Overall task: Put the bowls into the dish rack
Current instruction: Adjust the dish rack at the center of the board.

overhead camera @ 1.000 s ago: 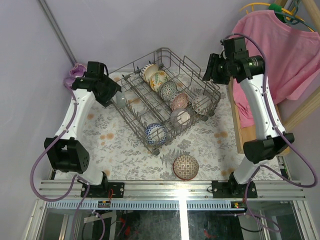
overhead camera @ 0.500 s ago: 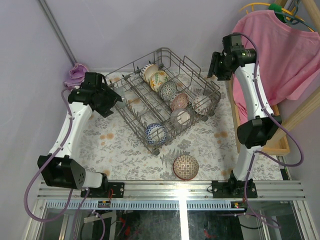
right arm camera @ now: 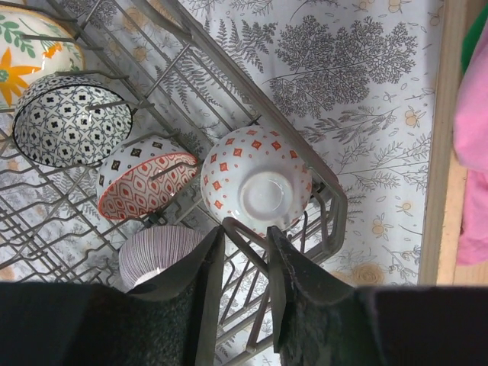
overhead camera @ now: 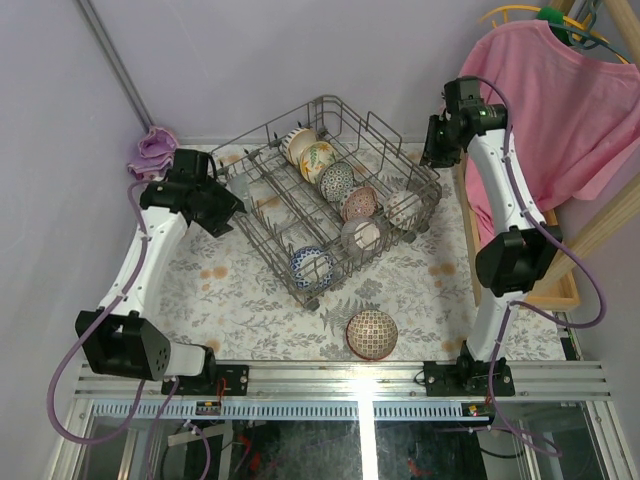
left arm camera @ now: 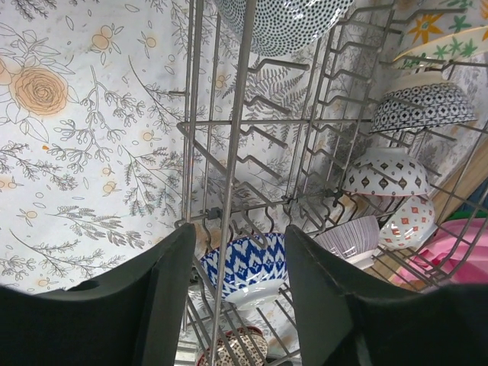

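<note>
Left gripper (left arm camera: pixel 240 244): fingers spread, empty, just left of the rack (overhead camera: pixel 275 215).
Right gripper (right arm camera: pixel 245 236): narrow gap, empty, rack's upper right.
Stray bowl (overhead camera: pixel 371 334): right side up, bottom centre.

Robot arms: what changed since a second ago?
Both arms moved in to the edges of the dish rack: the left gripper slid toward the near edge, the right gripper came down to the rack's rim. Neither holds anything. The bowls in the rack and the bowl on the table stayed put.
</note>
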{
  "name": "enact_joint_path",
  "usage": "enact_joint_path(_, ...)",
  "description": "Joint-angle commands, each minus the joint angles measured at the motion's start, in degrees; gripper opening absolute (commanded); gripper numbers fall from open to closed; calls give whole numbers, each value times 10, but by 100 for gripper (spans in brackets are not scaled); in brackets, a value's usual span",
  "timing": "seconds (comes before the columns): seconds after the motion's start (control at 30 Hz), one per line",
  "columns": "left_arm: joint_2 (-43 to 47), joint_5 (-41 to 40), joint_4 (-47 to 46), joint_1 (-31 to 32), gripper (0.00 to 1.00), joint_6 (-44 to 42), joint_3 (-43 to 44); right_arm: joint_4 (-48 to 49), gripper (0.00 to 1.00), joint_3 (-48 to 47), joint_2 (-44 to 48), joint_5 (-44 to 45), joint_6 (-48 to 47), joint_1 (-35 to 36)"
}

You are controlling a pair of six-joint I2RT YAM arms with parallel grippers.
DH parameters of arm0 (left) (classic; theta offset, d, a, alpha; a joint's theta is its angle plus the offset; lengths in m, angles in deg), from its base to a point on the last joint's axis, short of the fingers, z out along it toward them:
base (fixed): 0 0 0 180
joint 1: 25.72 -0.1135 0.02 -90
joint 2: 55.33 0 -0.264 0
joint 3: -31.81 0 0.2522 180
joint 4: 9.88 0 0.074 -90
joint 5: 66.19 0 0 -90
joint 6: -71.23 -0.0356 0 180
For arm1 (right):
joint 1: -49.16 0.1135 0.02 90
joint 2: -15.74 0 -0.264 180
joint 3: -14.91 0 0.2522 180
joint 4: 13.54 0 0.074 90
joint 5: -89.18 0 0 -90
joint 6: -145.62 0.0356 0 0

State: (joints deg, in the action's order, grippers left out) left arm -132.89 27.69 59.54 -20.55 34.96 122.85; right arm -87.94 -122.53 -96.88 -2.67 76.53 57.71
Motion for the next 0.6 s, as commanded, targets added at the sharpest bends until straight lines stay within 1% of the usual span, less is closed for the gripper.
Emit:
enact_joint_path(0.0,-19,16,-26,14,49,1,-12,0,30,49,58,-33,-8,0)
enact_joint_path(0.07,-30,10,-30,18,48,2,-6,14,26,79,76,-47,-7,0)
enact_joint_path(0.2,-58,-1,-37,25,48,0,10,27,21,123,105,-64,-4,3)
enact_joint_path(0.4,-95,-15,-50,26,47,-3,34,39,20,160,137,-83,4,29)
enact_joint_path(0.57,-125,-35,-63,27,46,-8,55,47,20,180,154,-96,19,67)
